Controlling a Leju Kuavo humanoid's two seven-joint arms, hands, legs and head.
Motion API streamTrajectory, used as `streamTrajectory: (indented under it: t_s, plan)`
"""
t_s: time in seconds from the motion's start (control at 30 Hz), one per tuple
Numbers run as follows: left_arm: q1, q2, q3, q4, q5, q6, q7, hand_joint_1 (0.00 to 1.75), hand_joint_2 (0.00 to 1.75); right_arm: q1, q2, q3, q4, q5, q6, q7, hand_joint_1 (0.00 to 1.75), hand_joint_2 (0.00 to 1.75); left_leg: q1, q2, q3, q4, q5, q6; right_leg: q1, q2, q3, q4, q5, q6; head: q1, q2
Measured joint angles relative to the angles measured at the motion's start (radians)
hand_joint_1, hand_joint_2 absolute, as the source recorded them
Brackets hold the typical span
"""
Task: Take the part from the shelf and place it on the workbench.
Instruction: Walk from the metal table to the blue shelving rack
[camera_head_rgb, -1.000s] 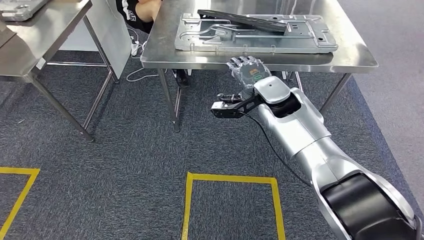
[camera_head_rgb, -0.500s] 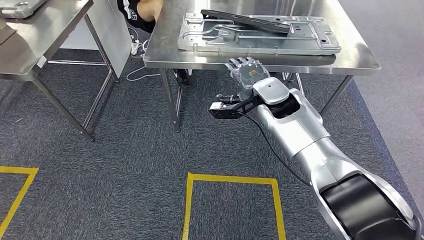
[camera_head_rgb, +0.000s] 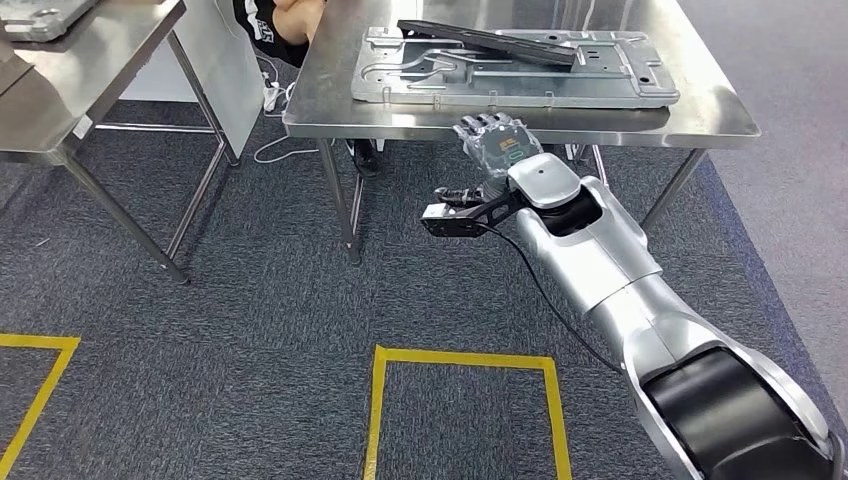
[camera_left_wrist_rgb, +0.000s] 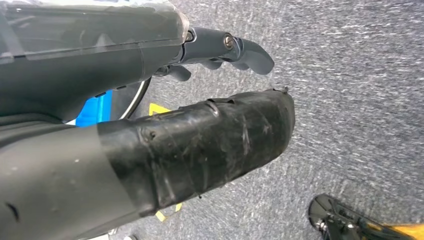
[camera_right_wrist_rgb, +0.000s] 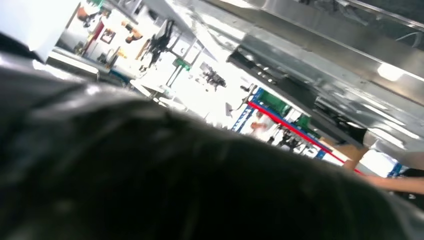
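A: Head view first, left to right. At the far left stands a second steel table (camera_head_rgb: 60, 70). Right of it, across the far middle, is the workbench tabletop (camera_head_rgb: 330, 100), and on it lies the part (camera_head_rgb: 510, 68), a flat grey metal plate with a dark strip (camera_head_rgb: 487, 40) resting tilted across its far side.

B: So the part is already down?

A: I judge so. It lies flat on the tabletop and nothing grips it. Little seems left except bringing the arm clear.

B: Where is the right hand (camera_head_rgb: 495, 145)?

A: Just below the near edge of the tabletop, under the part, back of the hand toward the camera. It holds nothing, and its fingers are straight and open.

B: Does the right wrist view help?

A: It adds the top of the tabletop (camera_right_wrist_rgb: 320, 60) at a low angle, and a person's arm (camera_right_wrist_rgb: 390, 182) beyond, but the hand itself is a dark blur there.

B: And the left hand (camera_left_wrist_rgb: 190, 125)?

A: The left wrist view has it hanging over the grey carpet (camera_left_wrist_rgb: 350, 75), fingers (camera_left_wrist_rgb: 247, 52) loosely curled and apart from the thumb, gripping nothing. A dark shoe (camera_left_wrist_rgb: 335, 217) stands on the floor nearby.
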Motion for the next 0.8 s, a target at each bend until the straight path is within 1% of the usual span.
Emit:
streamTrajectory:
  t_s: [0.03, 0.07, 0.1, 0.13, 0.17, 0.2, 0.23, 0.27, 0.3, 0.33, 0.37, 0.4, 0.43, 0.5, 0.53, 0.57, 0.6, 0.67, 0.7, 0.73, 0.77, 0.8]
  plan:
    - [0.000, 0.000, 0.000, 0.000, 0.000, 0.000, 0.000, 0.00, 0.00, -0.001, 0.000, 0.000, 0.000, 0.000, 0.000, 0.000, 0.00, 0.00, 0.000, 0.000, -0.011, 0.027, -0.020, -0.004, -0.004, 0.000, 0.003, -0.007, 0.003, -0.005, 0.000, 0.000]
    - [0.000, 0.001, 0.000, 0.000, 0.000, 0.000, 0.000, 0.00, 0.00, -0.002, 0.001, 0.000, -0.001, 0.000, 0.000, 0.000, 0.00, 0.00, 0.001, 0.000, -0.032, 0.074, -0.049, -0.007, -0.006, -0.001, 0.005, -0.011, 0.005, -0.009, 0.000, 0.000]
    - [0.000, 0.001, 0.000, 0.000, 0.000, 0.000, 0.000, 0.00, 0.00, -0.002, 0.001, 0.000, -0.001, 0.000, 0.000, 0.000, 0.00, 0.00, 0.001, 0.000, -0.063, 0.142, -0.083, -0.010, -0.005, 0.000, 0.005, -0.012, 0.006, -0.012, 0.000, 0.000]
    - [0.000, 0.000, 0.000, 0.000, 0.000, 0.000, 0.000, 0.00, 0.00, 0.000, 0.001, 0.000, -0.001, 0.000, 0.000, 0.000, 0.00, 0.00, 0.002, 0.000, -0.096, 0.211, -0.111, -0.013, -0.004, -0.001, 0.005, -0.012, 0.006, -0.013, 0.000, 0.000]
    - [0.000, 0.000, 0.000, 0.000, 0.000, 0.000, 0.000, 0.00, 0.00, 0.002, 0.001, 0.000, 0.000, 0.000, 0.000, 0.000, 0.00, 0.00, 0.003, 0.000, -0.121, 0.262, -0.124, -0.016, -0.003, 0.000, 0.005, -0.011, 0.005, -0.014, 0.000, 0.000]
    - [0.000, 0.000, 0.000, 0.000, 0.000, 0.000, 0.000, 0.00, 0.00, 0.004, 0.001, 0.000, 0.000, 0.000, 0.000, 0.000, 0.00, 0.00, 0.003, 0.000, -0.132, 0.280, -0.116, -0.017, -0.002, 0.000, 0.005, -0.009, 0.004, -0.014, 0.000, 0.000]
    - [0.001, 0.000, 0.000, 0.000, 0.000, 0.000, 0.000, 0.00, 0.00, 0.004, 0.001, 0.000, 0.000, 0.000, 0.000, 0.000, 0.00, 0.00, 0.003, 0.000, -0.121, 0.254, -0.088, -0.017, -0.002, 0.000, 0.005, -0.006, 0.002, -0.013, 0.000, 0.000]
    - [0.001, 0.001, 0.000, 0.000, 0.000, 0.000, 0.000, 0.00, 0.00, 0.004, 0.001, 0.000, 0.000, 0.000, 0.000, 0.000, 0.00, 0.00, 0.004, 0.000, -0.094, 0.195, -0.048, -0.017, -0.002, 0.000, 0.005, -0.003, -0.001, -0.012, 0.000, 0.000]
    - [0.001, 0.002, 0.000, 0.000, 0.000, 0.000, 0.000, 0.00, 0.00, 0.004, 0.001, 0.000, 0.000, 0.000, 0.000, 0.000, 0.00, 0.00, 0.004, 0.001, -0.060, 0.122, -0.016, -0.015, -0.002, 0.001, 0.005, 0.001, -0.004, -0.009, 0.000, 0.000]
    - [0.002, 0.002, 0.000, 0.000, 0.000, 0.000, 0.000, 0.00, 0.00, 0.002, 0.001, 0.000, 0.000, 0.000, 0.000, 0.000, 0.00, 0.00, 0.002, 0.000, -0.029, 0.062, 0.006, -0.012, -0.002, 0.001, 0.004, 0.005, -0.007, -0.006, 0.000, 0.000]
    - [0.001, 0.003, 0.000, 0.000, 0.000, 0.000, 0.000, 0.00, 0.00, 0.001, 0.001, 0.000, 0.000, 0.000, 0.000, 0.000, 0.00, 0.00, 0.000, -0.001, -0.010, 0.022, 0.015, -0.008, 0.000, 0.001, 0.002, 0.008, -0.009, -0.002, 0.000, 0.000]
    - [0.001, 0.003, 0.000, 0.000, 0.000, 0.000, 0.000, 0.00, 0.00, 0.001, 0.001, 0.000, 0.000, 0.000, 0.000, 0.000, 0.00, 0.00, -0.002, -0.002, -0.002, 0.006, 0.013, -0.004, 0.001, 0.002, 0.001, 0.009, -0.009, 0.002, 0.000, 0.000]
    - [0.001, 0.003, 0.000, 0.000, 0.000, 0.000, 0.000, 0.00, 0.00, 0.001, 0.001, 0.000, 0.000, 0.000, 0.000, 0.000, 0.00, 0.00, -0.004, -0.003, -0.001, 0.003, 0.012, -0.001, 0.002, 0.002, 0.000, 0.010, -0.009, 0.006, 0.000, 0.000]
    - [0.000, 0.003, 0.000, 0.000, 0.000, 0.000, 0.000, 0.00, 0.00, 0.001, 0.001, 0.000, -0.001, 0.000, 0.000, 0.000, 0.00, 0.00, -0.002, -0.002, -0.001, -0.003, 0.010, 0.006, 0.002, 0.001, -0.001, 0.011, -0.009, 0.012, 0.000, 0.000]
    - [0.000, 0.003, 0.000, 0.000, 0.000, 0.000, 0.000, 0.00, 0.00, 0.000, 0.001, 0.000, -0.001, 0.000, 0.000, 0.000, 0.00, 0.00, 0.000, -0.002, 0.001, -0.007, 0.013, 0.010, 0.002, 0.002, -0.003, 0.016, -0.015, 0.016, 0.000, 0.000]
    - [0.000, 0.002, 0.000, 0.000, 0.000, 0.000, 0.000, 0.00, 0.00, -0.001, 0.001, 0.000, -0.001, 0.000, 0.000, 0.000, 0.00, 0.00, 0.002, -0.001, 0.002, -0.011, 0.015, 0.016, 0.002, 0.002, -0.011, 0.037, -0.030, 0.020, 0.000, 0.000]
    - [0.000, 0.002, 0.000, 0.000, 0.000, 0.000, 0.000, 0.00, 0.00, -0.001, 0.001, 0.000, -0.001, 0.000, 0.000, 0.000, 0.00, 0.00, 0.004, 0.000, 0.004, -0.014, 0.017, 0.021, 0.001, 0.001, -0.029, 0.077, -0.055, 0.024, 0.000, 0.000]
    - [0.001, 0.003, 0.000, 0.000, 0.000, 0.000, 0.000, 0.00, 0.00, 0.000, 0.000, 0.000, 0.000, 0.000, 0.000, 0.000, 0.00, 0.00, 0.004, 0.002, 0.003, -0.013, 0.017, 0.028, -0.002, 0.001, -0.089, 0.207, -0.119, 0.030, 0.000, 0.000]
    - [0.001, 0.003, 0.000, 0.000, 0.000, 0.000, 0.000, 0.00, 0.00, 0.003, 0.000, 0.000, 0.000, 0.000, 0.000, 0.000, 0.00, 0.00, 0.003, 0.002, 0.003, -0.012, 0.016, 0.029, -0.003, 0.001, -0.118, 0.265, -0.136, 0.032, 0.000, 0.000]
    - [0.001, 0.004, 0.000, 0.000, 0.000, 0.000, 0.000, 0.00, 0.00, 0.005, 0.000, 0.000, 0.001, 0.000, 0.001, 0.000, 0.00, 0.00, 0.003, 0.002, 0.003, -0.011, 0.015, 0.030, -0.004, 0.001, -0.134, 0.295, -0.136, 0.033, 0.000, 0.000]
    - [0.001, 0.004, 0.000, 0.000, 0.000, 0.000, 0.000, 0.00, 0.00, 0.007, -0.001, 0.000, 0.001, 0.000, 0.001, 0.000, 0.00, 0.00, 0.003, 0.001, 0.003, -0.009, 0.014, 0.030, -0.005, 0.001, -0.131, 0.286, -0.115, 0.032, 0.000, 0.000]
    - [0.001, 0.004, 0.000, 0.000, 0.000, 0.000, 0.000, 0.00, 0.00, 0.006, -0.001, 0.000, 0.001, 0.000, 0.001, 0.000, 0.00, 0.00, 0.003, 0.000, 0.004, -0.008, 0.012, 0.029, -0.005, 0.001, -0.109, 0.235, -0.078, 0.029, 0.000, 0.000]
